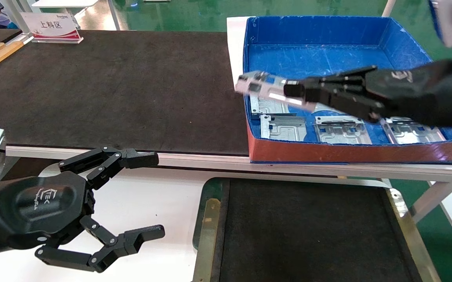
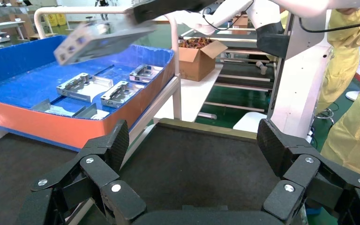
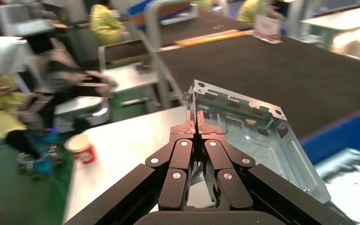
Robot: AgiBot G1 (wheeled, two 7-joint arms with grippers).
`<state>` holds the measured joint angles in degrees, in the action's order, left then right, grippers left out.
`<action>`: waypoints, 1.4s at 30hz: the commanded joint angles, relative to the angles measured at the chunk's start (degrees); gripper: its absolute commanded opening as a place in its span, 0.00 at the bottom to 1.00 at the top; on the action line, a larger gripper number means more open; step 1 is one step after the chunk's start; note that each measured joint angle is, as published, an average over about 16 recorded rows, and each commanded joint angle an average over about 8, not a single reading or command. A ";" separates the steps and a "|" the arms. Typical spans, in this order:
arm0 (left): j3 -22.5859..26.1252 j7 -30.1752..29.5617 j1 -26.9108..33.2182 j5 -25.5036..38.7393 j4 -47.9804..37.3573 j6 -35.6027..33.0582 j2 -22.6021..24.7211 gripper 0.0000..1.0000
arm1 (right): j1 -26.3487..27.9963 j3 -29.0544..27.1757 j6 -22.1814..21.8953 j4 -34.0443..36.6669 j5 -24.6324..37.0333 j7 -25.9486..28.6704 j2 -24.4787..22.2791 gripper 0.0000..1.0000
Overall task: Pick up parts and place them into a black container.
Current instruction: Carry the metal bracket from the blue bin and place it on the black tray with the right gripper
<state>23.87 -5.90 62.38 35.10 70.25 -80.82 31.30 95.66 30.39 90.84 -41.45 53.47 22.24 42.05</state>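
R gripper (image 1: pixel 294 89): jaws clamped on part (image 1: pixel 267 88), over blue box (image 1: pixel 327 29) edge
L gripper (image 1: pixel 151 196): parked, jaws wide
My plan: I'd swing low to black container (image 1: pixel 206 219), keep it flat

bright even indoor light, soft faint shadows, glare on the held plate (image 1: pixel 267 88) smeared by motion blur, right wrist view's background blurred, blue box (image 1: pixel 406 47) floor showing pale sheen

held part (image 1: pixel 267 88) blurred | black container (image 1: pixel 210 219) cut off; boxed parts (image 1: pixel 339 129) partly hidden
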 commanded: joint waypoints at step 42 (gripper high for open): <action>0.00 0.00 0.00 0.00 0.00 0.00 0.00 1.00 | -14.91 12.57 -0.39 -15.18 5.06 -6.82 -1.72 0.00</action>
<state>23.87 -5.90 62.38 35.10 70.25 -80.82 31.30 80.50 42.96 90.26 -56.40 58.51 15.25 40.37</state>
